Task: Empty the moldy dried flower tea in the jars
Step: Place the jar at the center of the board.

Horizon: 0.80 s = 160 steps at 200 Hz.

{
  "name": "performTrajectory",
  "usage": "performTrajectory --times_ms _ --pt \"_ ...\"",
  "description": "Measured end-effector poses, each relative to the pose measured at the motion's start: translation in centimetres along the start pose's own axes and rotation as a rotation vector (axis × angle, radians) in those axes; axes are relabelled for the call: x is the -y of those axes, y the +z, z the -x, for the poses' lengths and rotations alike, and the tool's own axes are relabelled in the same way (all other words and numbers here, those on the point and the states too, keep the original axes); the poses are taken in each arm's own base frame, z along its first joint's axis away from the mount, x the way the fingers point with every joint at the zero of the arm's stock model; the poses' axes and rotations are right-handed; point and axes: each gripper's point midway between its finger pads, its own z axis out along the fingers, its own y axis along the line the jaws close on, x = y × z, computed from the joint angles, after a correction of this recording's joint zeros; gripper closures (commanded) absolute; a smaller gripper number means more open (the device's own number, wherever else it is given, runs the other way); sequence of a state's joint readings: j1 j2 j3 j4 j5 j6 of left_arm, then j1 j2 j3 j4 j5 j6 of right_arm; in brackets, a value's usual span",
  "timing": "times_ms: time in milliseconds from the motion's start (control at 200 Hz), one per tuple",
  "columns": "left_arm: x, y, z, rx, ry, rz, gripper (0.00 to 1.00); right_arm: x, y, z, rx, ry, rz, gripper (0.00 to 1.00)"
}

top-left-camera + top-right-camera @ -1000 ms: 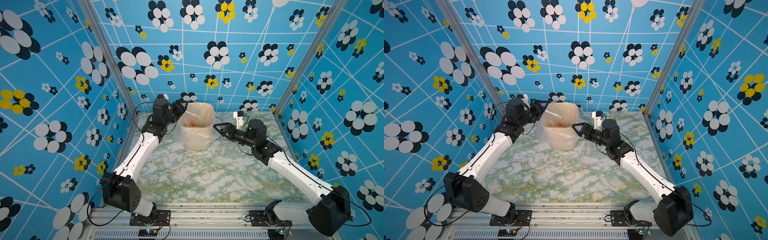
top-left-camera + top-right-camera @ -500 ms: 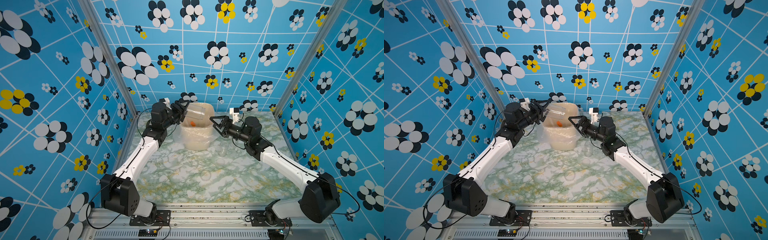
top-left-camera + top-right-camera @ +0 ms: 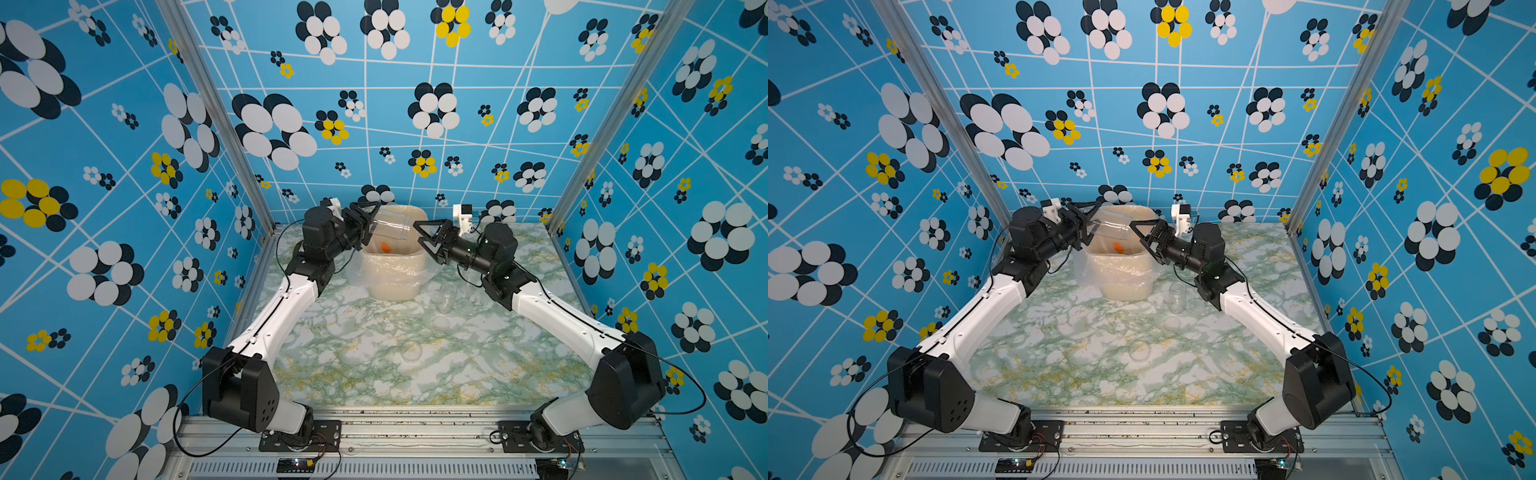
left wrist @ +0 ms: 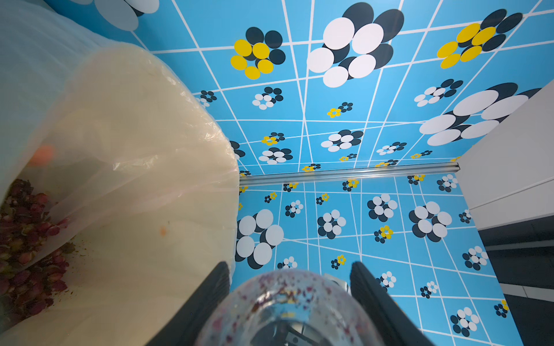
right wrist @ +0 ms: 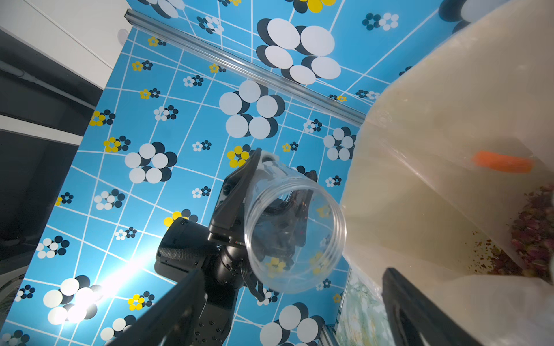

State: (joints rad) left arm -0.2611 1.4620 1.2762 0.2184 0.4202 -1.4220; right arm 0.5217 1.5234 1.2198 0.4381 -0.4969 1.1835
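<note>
At twelve o'clock on the green-marbled surface (image 3: 353, 365) stands the cream bin (image 3: 390, 278), its plastic liner (image 4: 144, 155) folded over the rim, and both arms meet above it. From the bin's nine o'clock side the left gripper (image 3: 371, 226) is clamped on the base end of the tipped jar (image 3: 392, 226). It holds the jar almost level over the opening, lidless mouth pointing toward three o'clock and dipping slightly, so anything loose slides into the bin rather than onto the surface. The dried flower tea (image 4: 24, 239) lies heaped at the bottom of the bin, with a single orange piece (image 3: 386, 248) resting higher up against the liner. Only pinkish crumbs cling inside the tipped jar in the left wrist view, so this pour looks finished.

The right gripper (image 3: 423, 241) hangs at the bin's three o'clock rim with its jaws spread wide and nothing between them. It faces the jar's mouth from just beside it without touching, and is judged to be placed to take the jar over or steady it.

Two other jars (image 3: 446, 297) stand upright close together at the bin's five o'clock. They seem empty, though clear plastic against the marbling is hard to read. Two lids (image 3: 411, 351) lie flat toward six o'clock, well apart from the bin, out of the way of the pouring
</note>
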Motion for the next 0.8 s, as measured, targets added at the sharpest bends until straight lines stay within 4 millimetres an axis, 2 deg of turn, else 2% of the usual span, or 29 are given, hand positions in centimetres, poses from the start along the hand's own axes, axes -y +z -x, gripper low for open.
performTrajectory --times_ms 400,800 --pt "0.1 0.0 0.0 -0.002 0.0 -0.003 1.0 -1.0 2.2 -0.1 -0.024 -0.002 0.022 0.06" --pt "0.8 -0.3 -0.2 -0.006 0.008 -0.02 1.0 -1.3 3.3 -0.2 -0.039 0.004 0.025 0.11"
